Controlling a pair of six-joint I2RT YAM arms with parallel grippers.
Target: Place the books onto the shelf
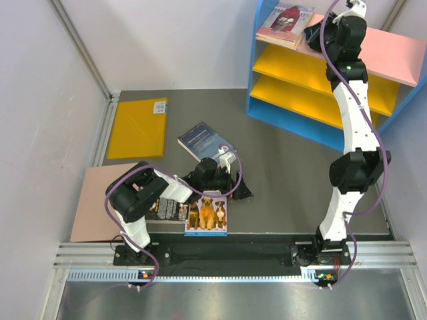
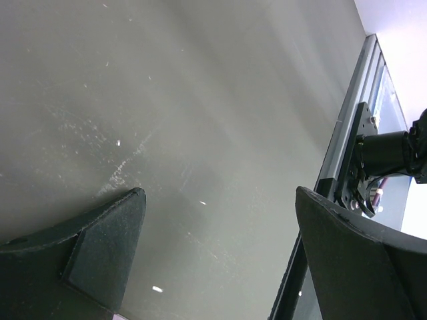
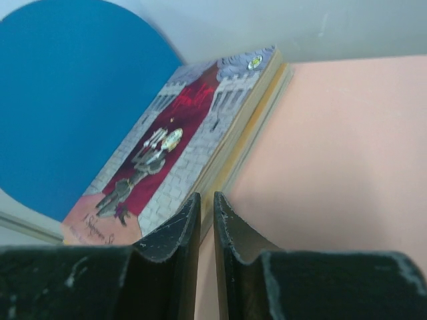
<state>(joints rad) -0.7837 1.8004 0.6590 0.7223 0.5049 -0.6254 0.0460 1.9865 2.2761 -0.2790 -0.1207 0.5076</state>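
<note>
Three books lie on the grey table (image 1: 287, 180): the dog-cover paperback (image 1: 207, 213) and a black paperback (image 1: 163, 209) nearest the arm bases, a dark navy paperback (image 1: 205, 141) beyond. The left gripper (image 2: 220, 193) hangs low among them, fingers (image 2: 100, 247) wide apart and empty. Farther back, a red-and-white book (image 3: 180, 133) lies flat on the shelf (image 1: 393, 57), on its pink top. The right gripper (image 3: 207, 200) is just beside it, fingers nearly together, holding nothing.

The right claw (image 3: 207, 200) fills the lower edge of the view. Its two dark fingers (image 3: 167, 240) stand almost together, with a narrow slit between them and nothing in it. Just beyond the fingertips, a book (image 3: 180, 140) with a red and grey castle cover lies flat on the pink top board (image 3: 333, 147). A rounded blue side panel (image 3: 60, 100) rises at the left. A pale wall (image 3: 267, 23) stands behind.
</note>
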